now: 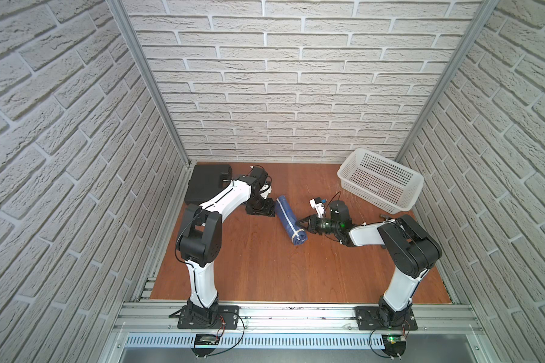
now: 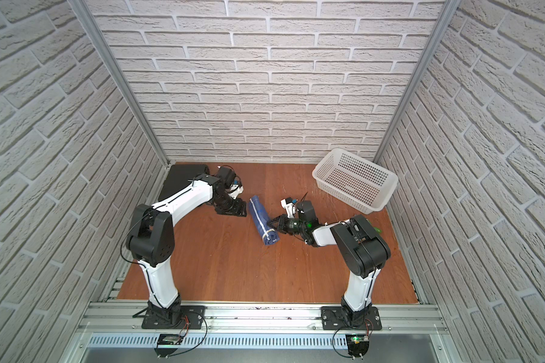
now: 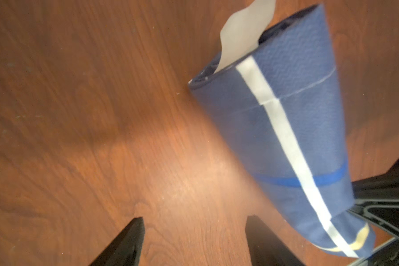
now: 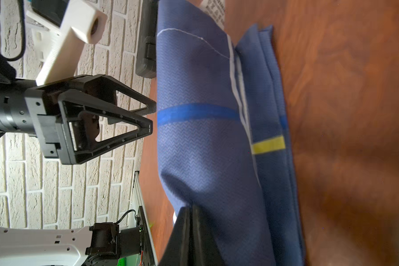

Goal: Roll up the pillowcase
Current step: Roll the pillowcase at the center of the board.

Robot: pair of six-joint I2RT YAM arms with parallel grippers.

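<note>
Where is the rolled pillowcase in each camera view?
Top view: pillowcase near picture centre.
Top view: pillowcase near centre too.
Left wrist: pillowcase beyond the open left gripper.
Right wrist: pillowcase close up, mid-picture.
Shared landmark: white stripe along the roll.

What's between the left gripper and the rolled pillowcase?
Nothing but bare wooden table. In the left wrist view the open left gripper sits beside the pillowcase, with only wood between them.

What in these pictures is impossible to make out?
Whether the right end effector pinches the pillowcase or only presses it: right wrist view, fold hides its tips.
Print on the label: right wrist view, cut off by the edge.
The black case: both top views, left arm covers part.
</note>
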